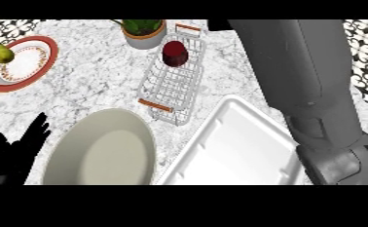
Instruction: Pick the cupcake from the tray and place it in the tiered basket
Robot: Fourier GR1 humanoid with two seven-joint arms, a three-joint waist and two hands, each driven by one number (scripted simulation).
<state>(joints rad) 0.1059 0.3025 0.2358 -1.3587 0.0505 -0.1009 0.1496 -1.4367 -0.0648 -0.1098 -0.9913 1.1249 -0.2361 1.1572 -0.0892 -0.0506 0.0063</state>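
Note:
The cupcake [174, 54], dark red, sits inside the wire tiered basket [170, 87] near the basket's far end. The white tray [233, 148] lies at the lower right and nothing shows on it. My right forearm [302, 75] rises across the right side of the view, above the tray's right edge. Only a dark sliver of the right hand [218, 25] shows at the top edge, just right of the basket's far handle. It is apart from the cupcake. My left hand [25, 145] rests open at the lower left edge, fingers up.
A large beige bowl [101, 148] lies left of the tray, close to the left hand. A potted plant [144, 33] stands behind the basket. At the far left, a red-rimmed plate [32, 67] carries a green fruit [6, 53].

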